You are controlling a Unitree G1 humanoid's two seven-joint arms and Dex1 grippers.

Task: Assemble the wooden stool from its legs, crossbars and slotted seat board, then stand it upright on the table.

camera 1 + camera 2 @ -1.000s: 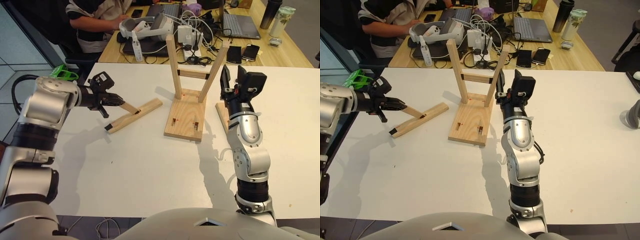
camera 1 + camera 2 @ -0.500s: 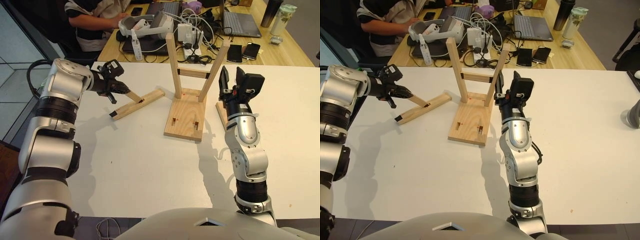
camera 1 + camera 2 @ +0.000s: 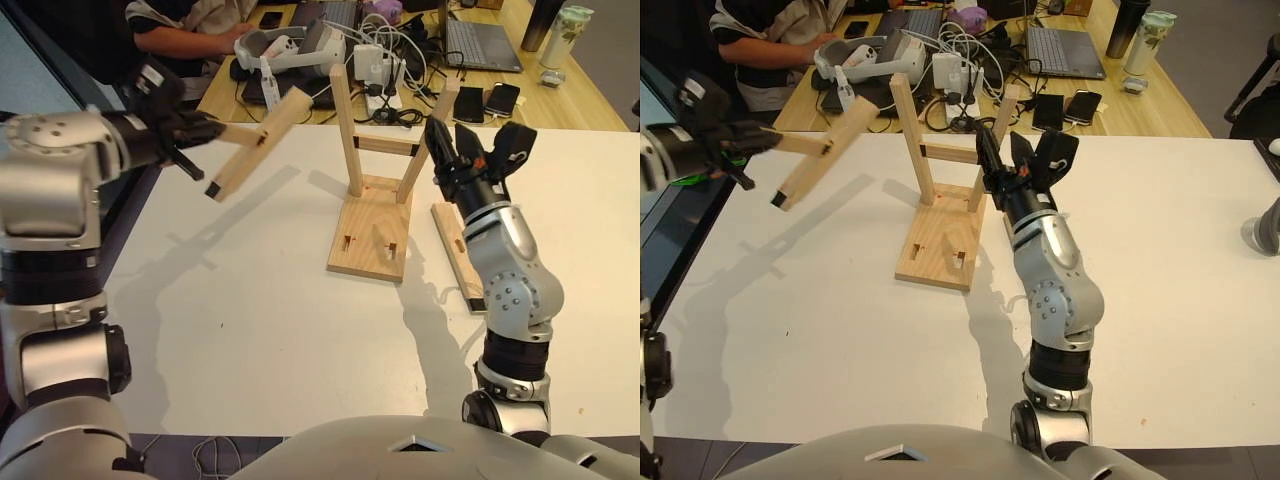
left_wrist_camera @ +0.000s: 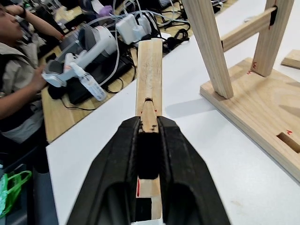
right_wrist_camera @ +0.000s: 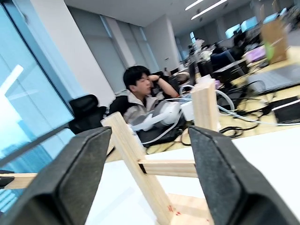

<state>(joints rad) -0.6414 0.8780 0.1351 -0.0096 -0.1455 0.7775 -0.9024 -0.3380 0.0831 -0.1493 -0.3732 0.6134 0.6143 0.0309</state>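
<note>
Roughly halfway: the upturned seat board (image 3: 368, 235) holds two legs (image 3: 345, 130) and a crossbar (image 3: 387, 147). The left hand (image 3: 205, 128) clamps a leg-and-crossbar piece (image 3: 258, 142) aloft, the right hand (image 3: 476, 138) is spread wide, and a loose leg (image 3: 455, 255) waits.

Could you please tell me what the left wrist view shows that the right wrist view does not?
Left wrist view: the left claw shut on a loose leg piece, and an empty slot in the seat board. Right wrist view: the open right claw and a window. Both: the two standing legs joined by a crossbar.
</note>
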